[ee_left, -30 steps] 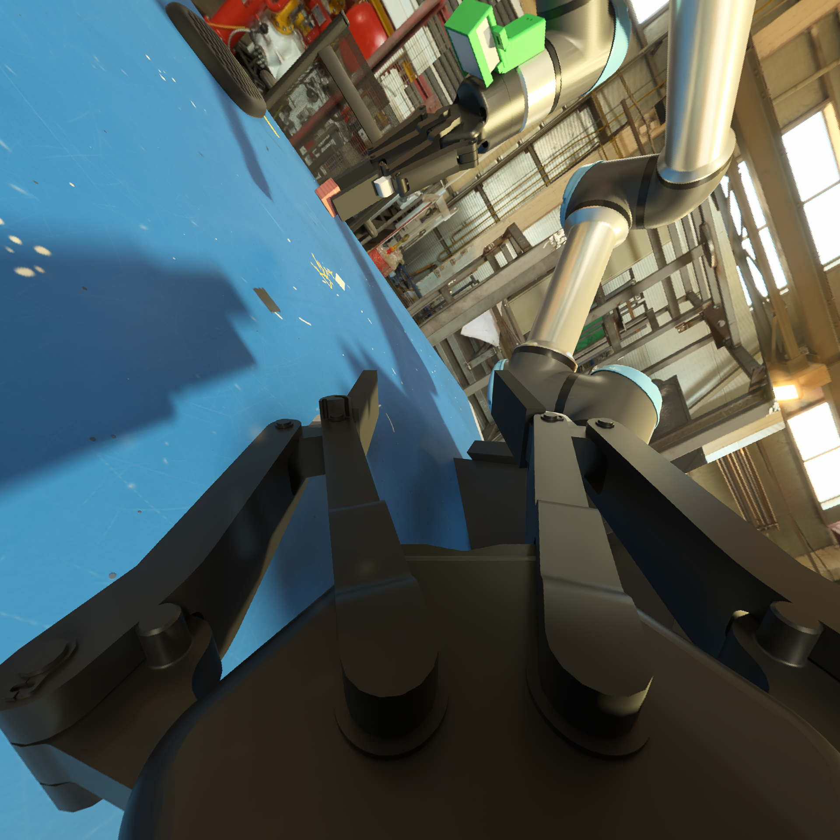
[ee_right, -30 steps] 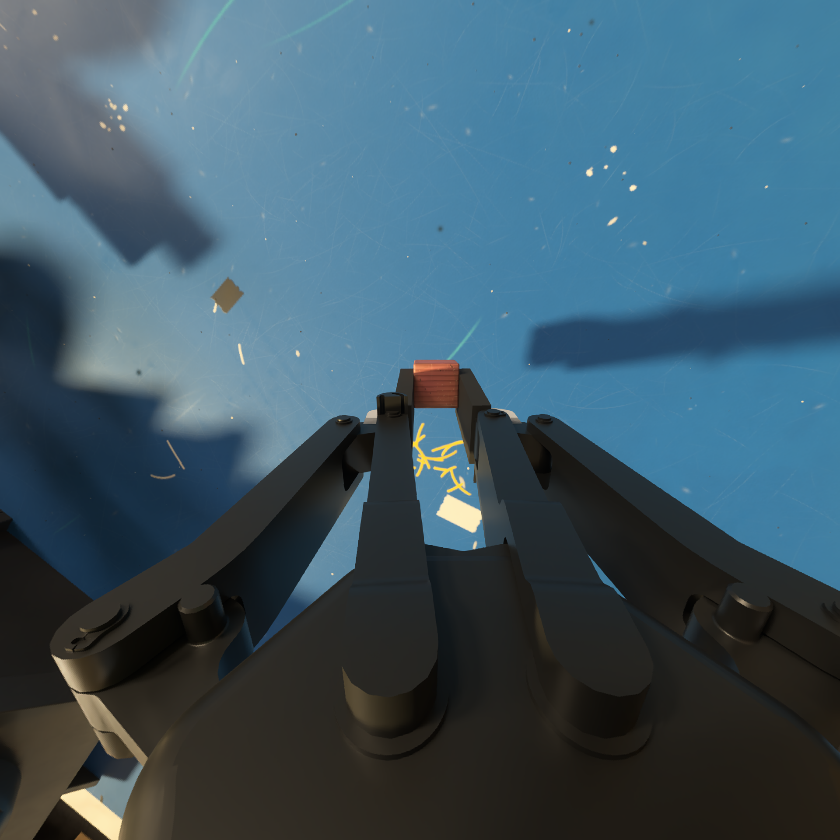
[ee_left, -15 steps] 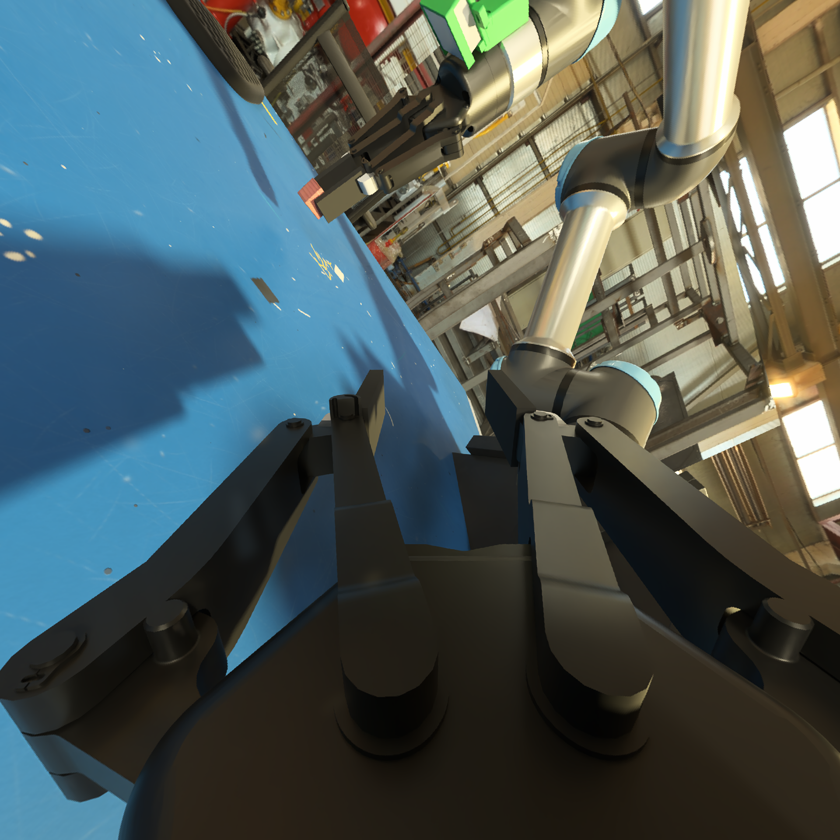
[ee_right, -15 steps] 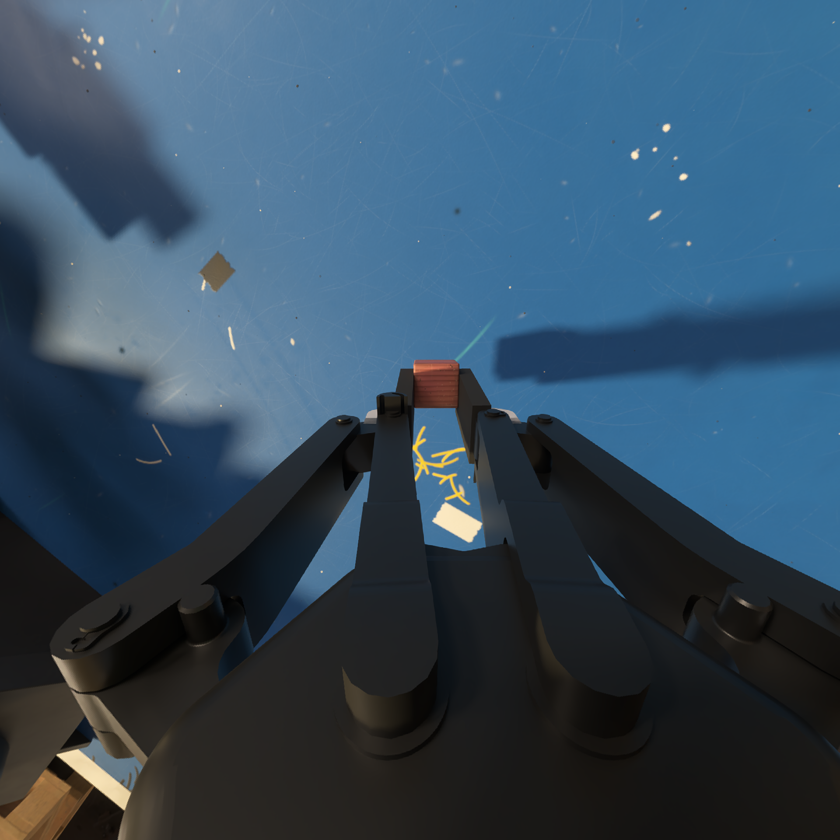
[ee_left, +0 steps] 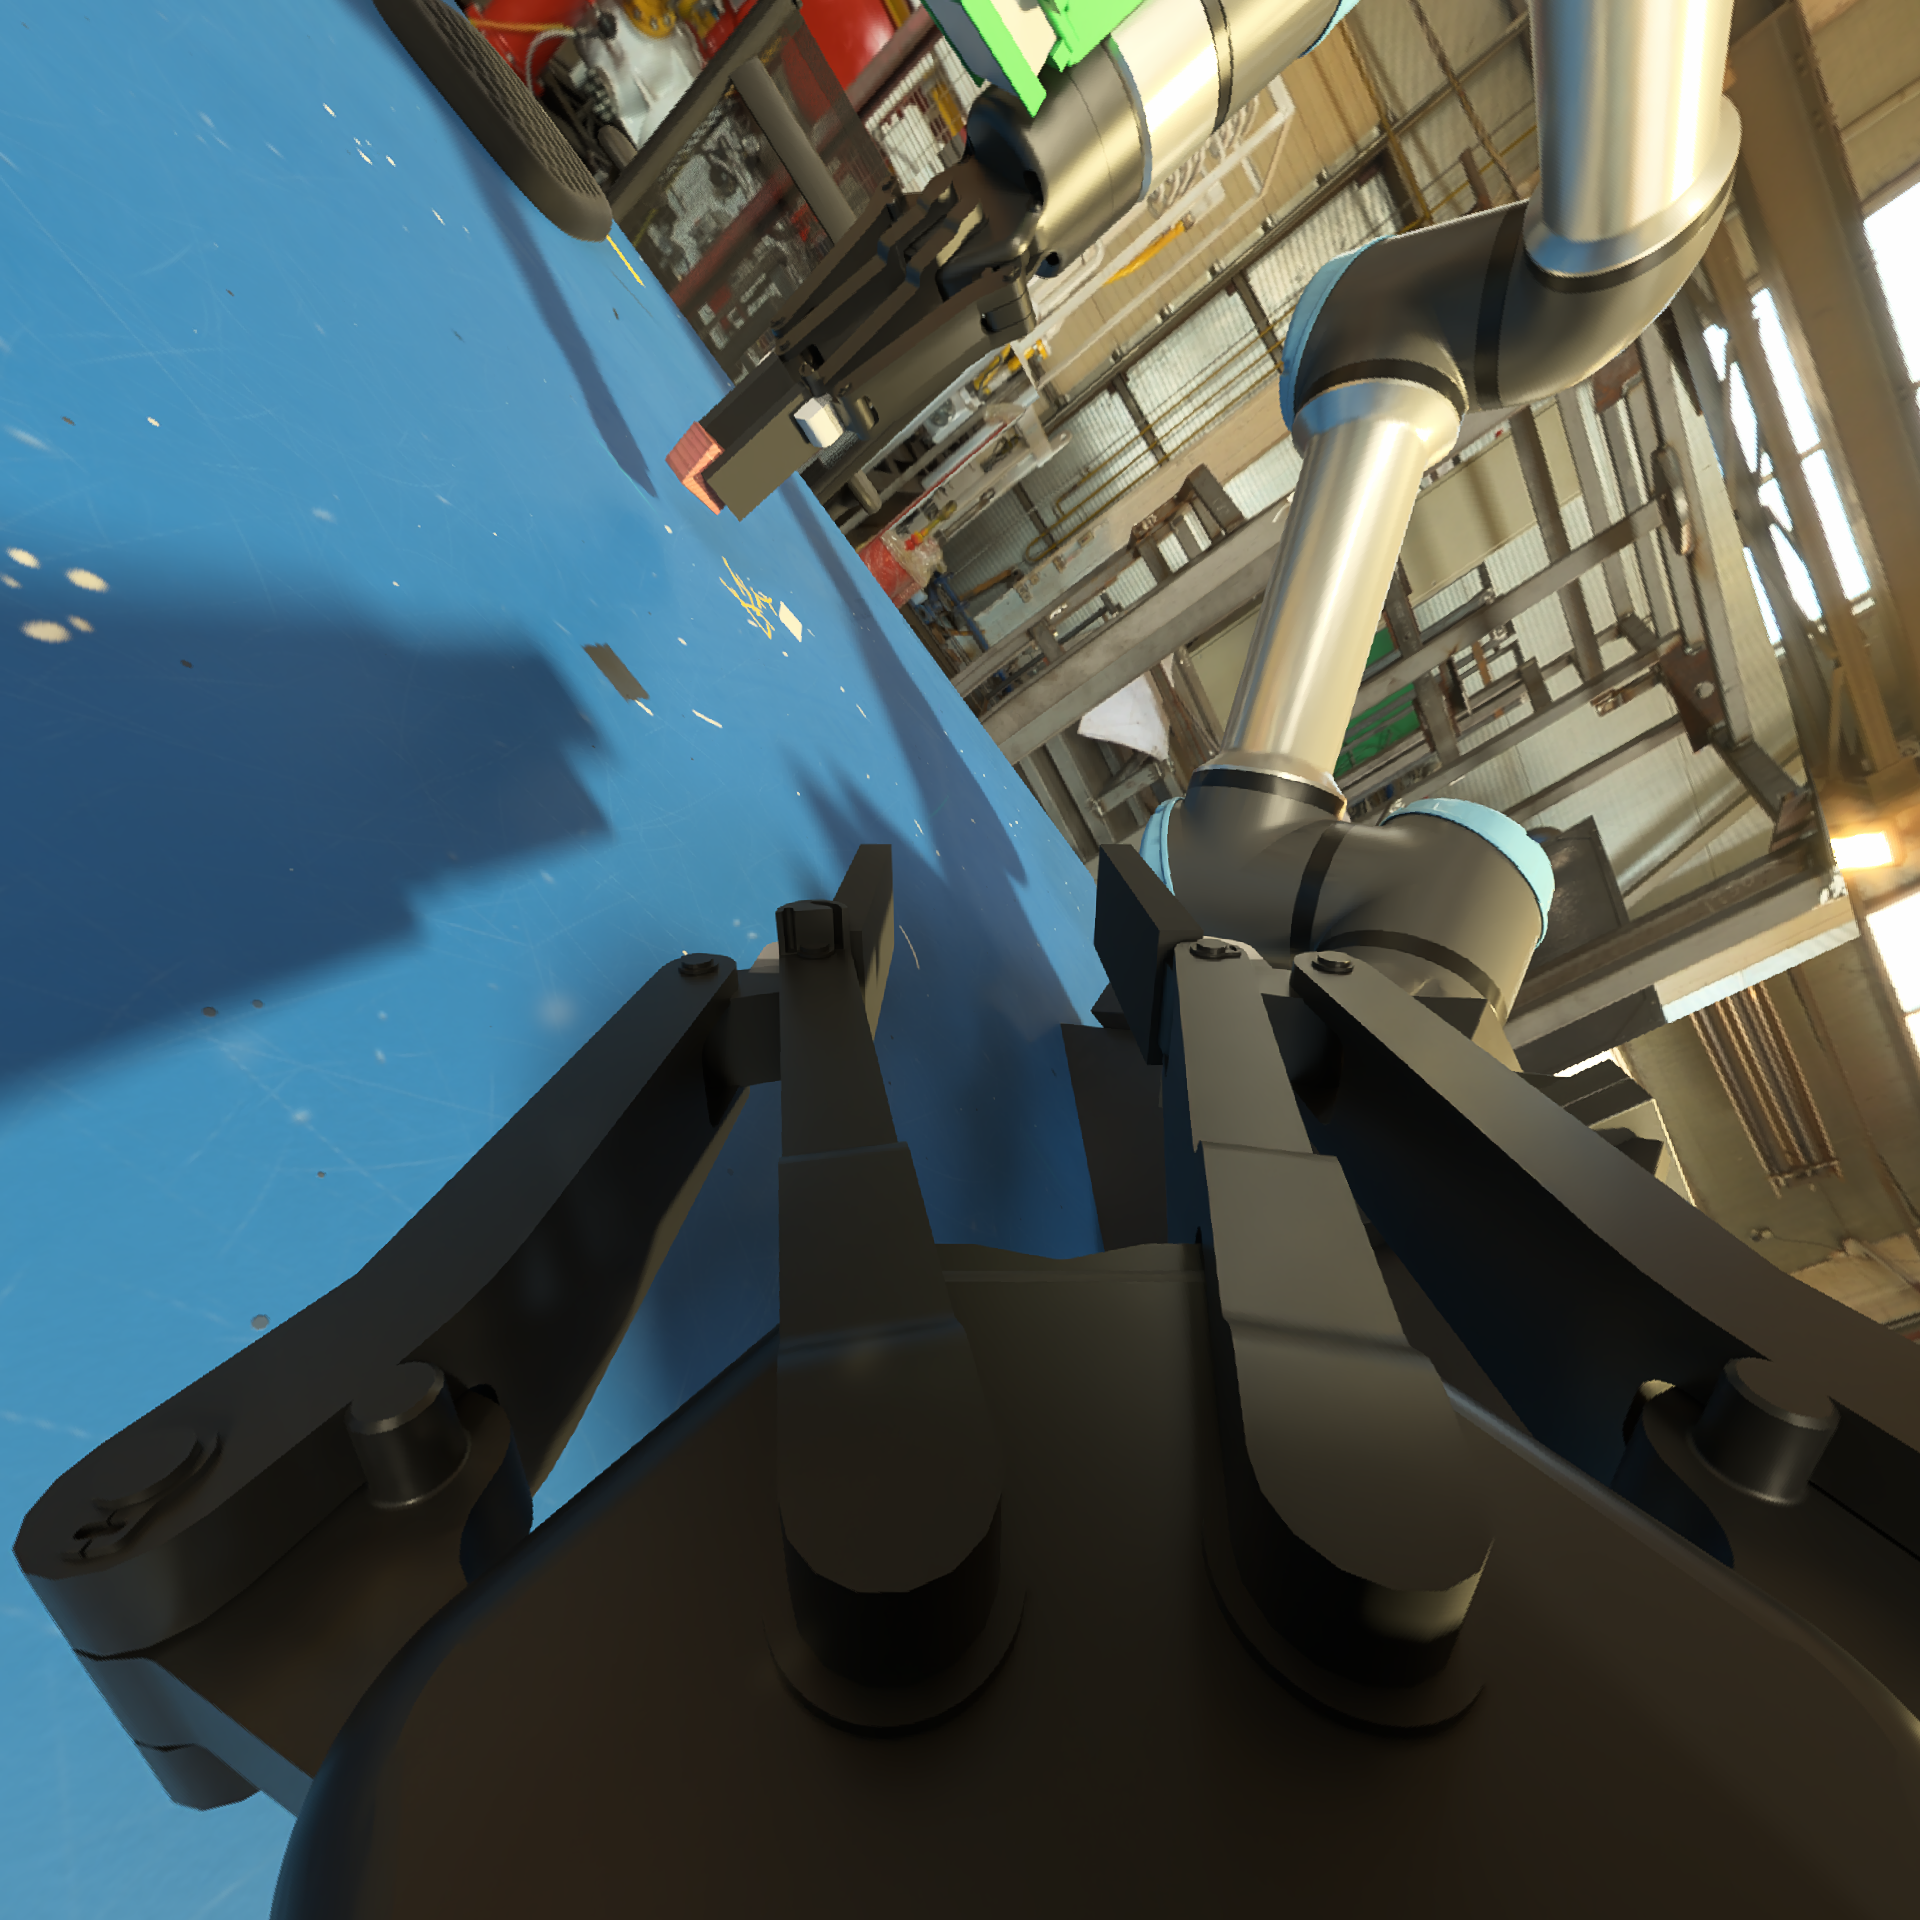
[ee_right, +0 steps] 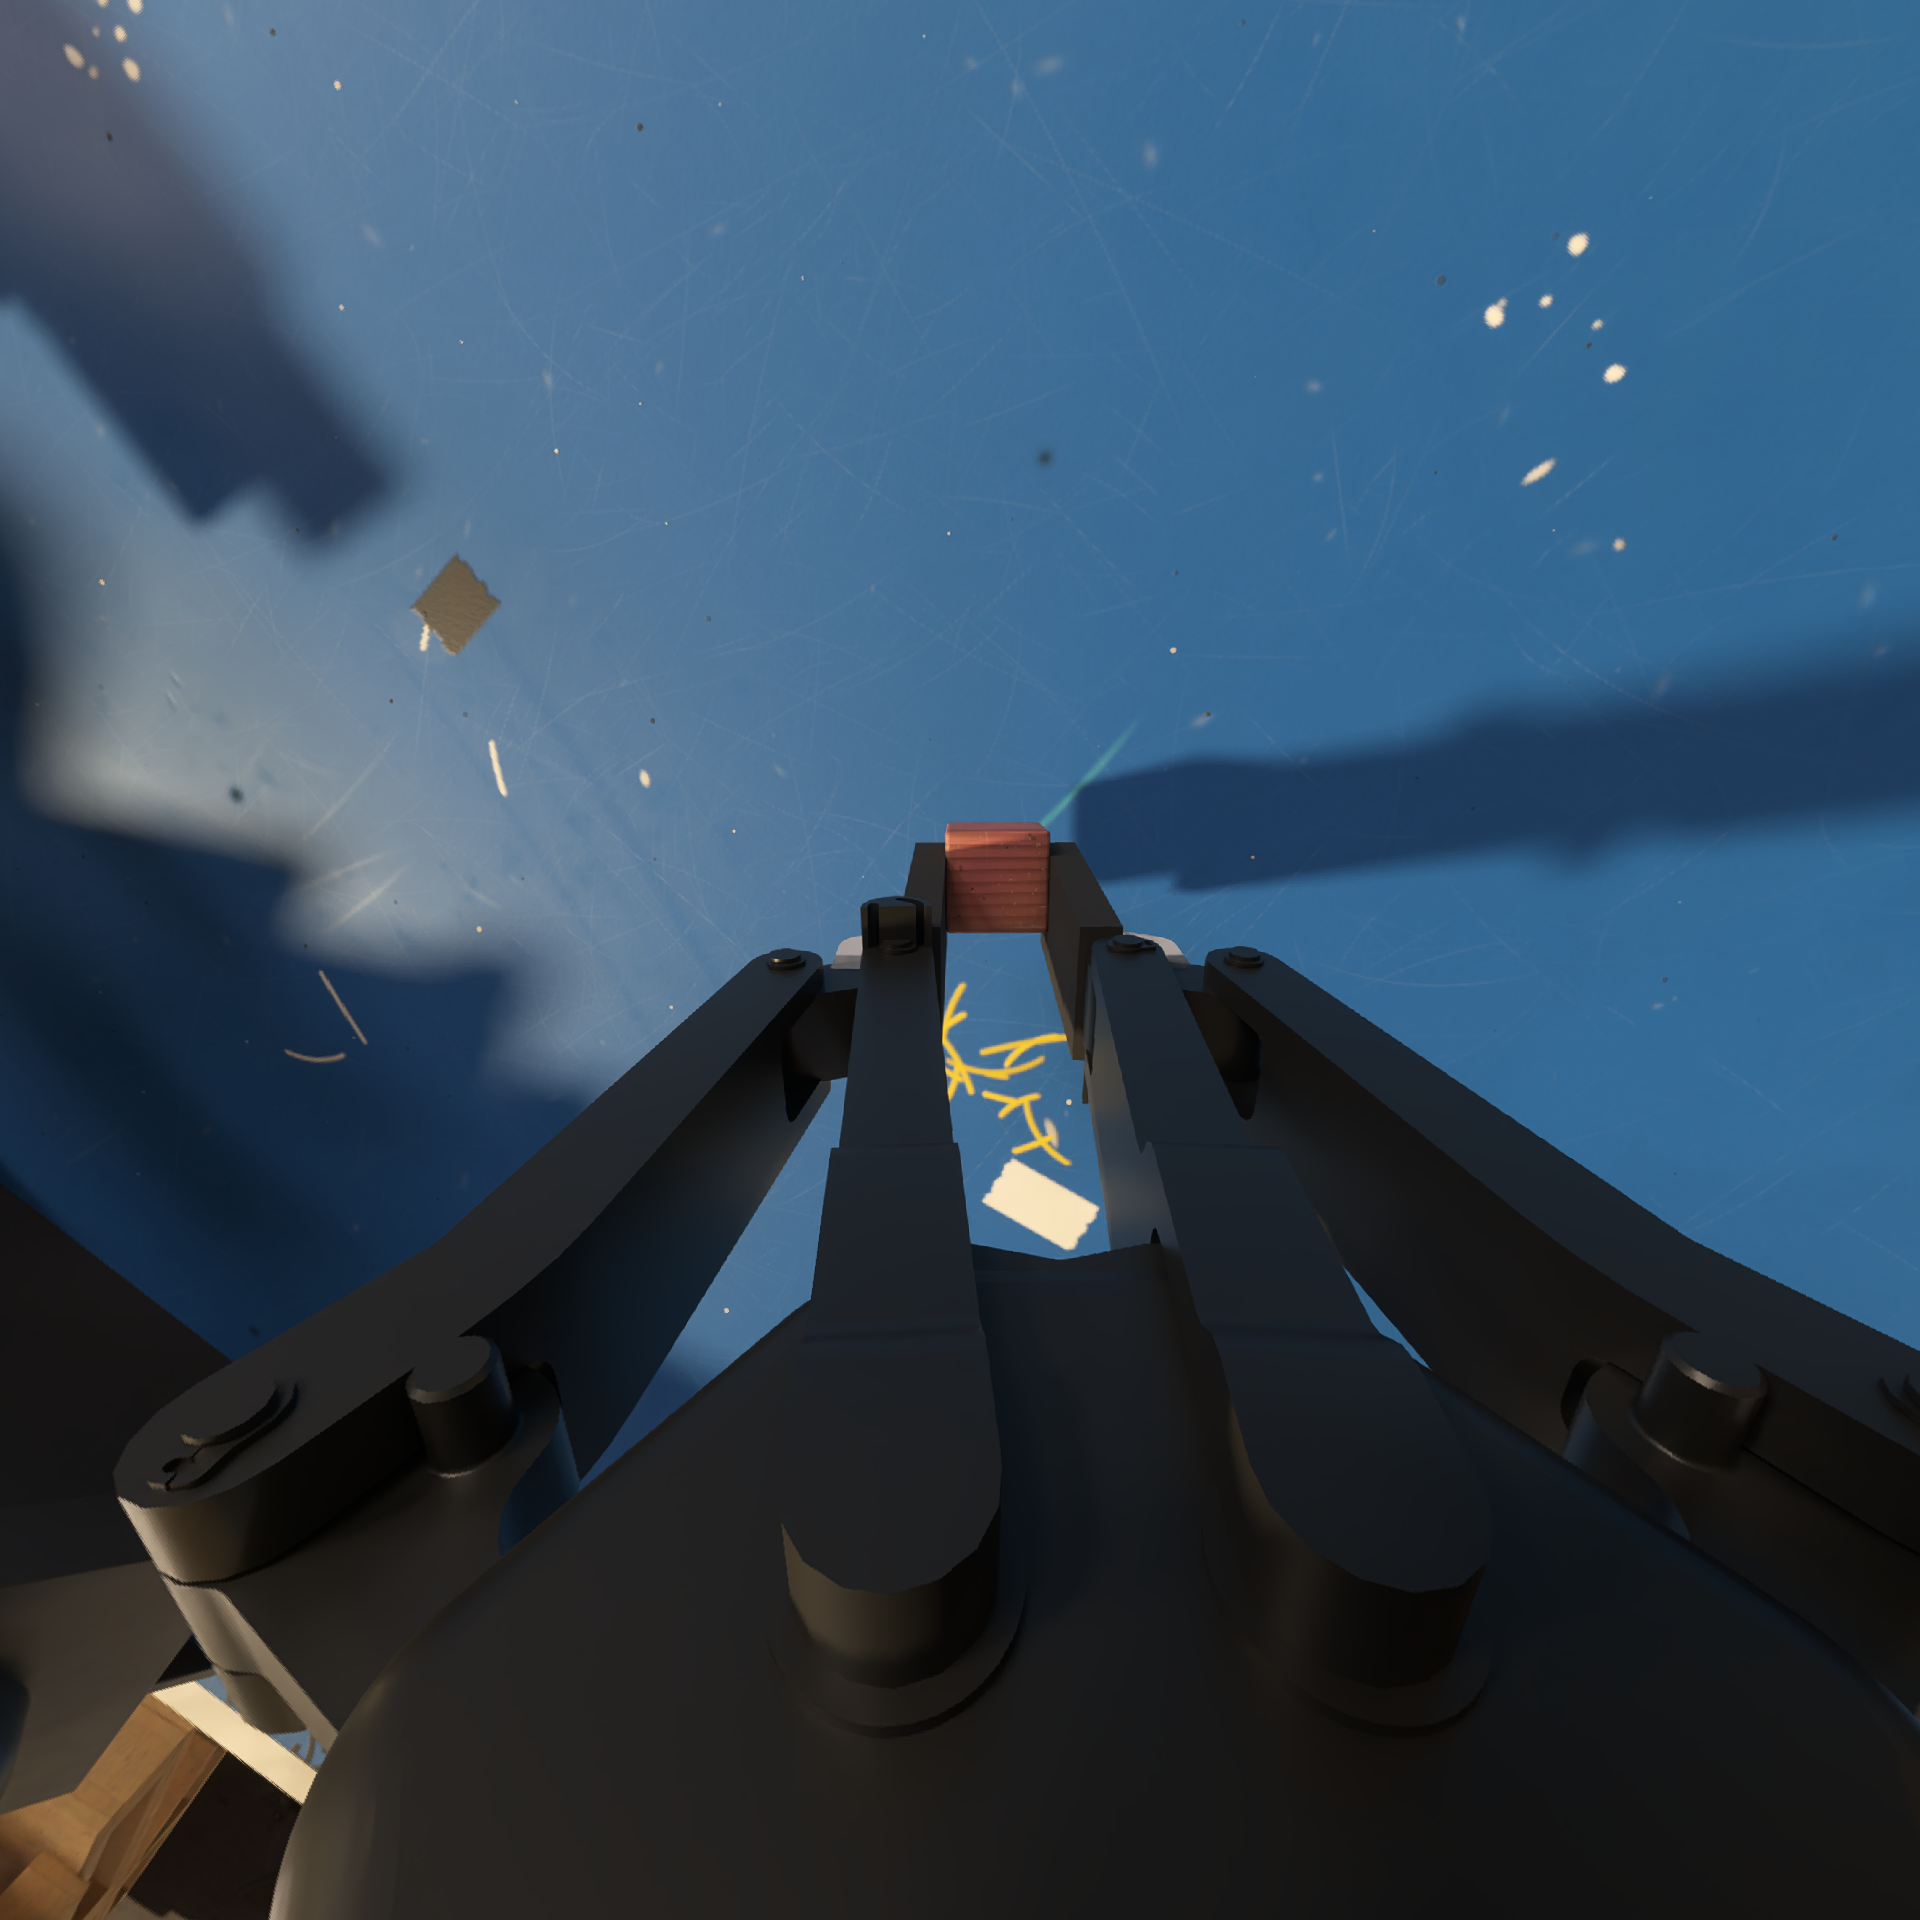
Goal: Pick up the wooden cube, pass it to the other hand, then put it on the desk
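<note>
The right gripper [ee_right: 995, 883] pinches the wooden cube [ee_right: 995, 878] above the blue desk [ee_right: 1247, 416] (handover apparently done), while the left gripper [ee_left: 997, 935] waits spread and empty, so only placement remains.

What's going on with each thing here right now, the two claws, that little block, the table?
Right gripper: shut on the wooden cube, held above the desk.
Wooden cube: clamped between the right gripper's fingertips, off the surface.
Left gripper: open, empty, close above the desk.
Desk: blue, scratched, with yellow scribbles and small paper scraps.
</note>
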